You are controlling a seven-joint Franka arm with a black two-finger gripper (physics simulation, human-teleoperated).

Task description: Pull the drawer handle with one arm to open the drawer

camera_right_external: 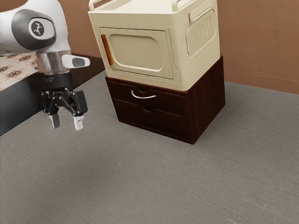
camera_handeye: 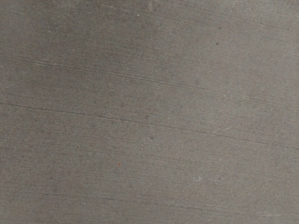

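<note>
My gripper (camera_right_external: pixel 66 122) hangs fingers-down above the grey surface at the exterior view's left, open, with a gap between its two pale fingertips and nothing in it. A dark brown wooden cabinet (camera_right_external: pixel 205 105) stands to the exterior view's right of it, well apart from the gripper. Its upper drawer (camera_right_external: pixel 170 102) is closed and carries a curved silver handle (camera_right_external: pixel 143 97). A lower drawer front (camera_right_external: pixel 154 122) with a small notch is closed as well.
A cream cabinet (camera_right_external: pixel 194 60) with an orange-handled door (camera_right_external: pixel 140 49) rests on top of the brown one. Grey floor (camera_right_external: pixel 117 177) stretches in front, and the wrist view faces this floor (camera_handeye: pixel 149 140). A black-sided platform (camera_right_external: pixel 23 105) with a patterned top lies behind the arm.
</note>
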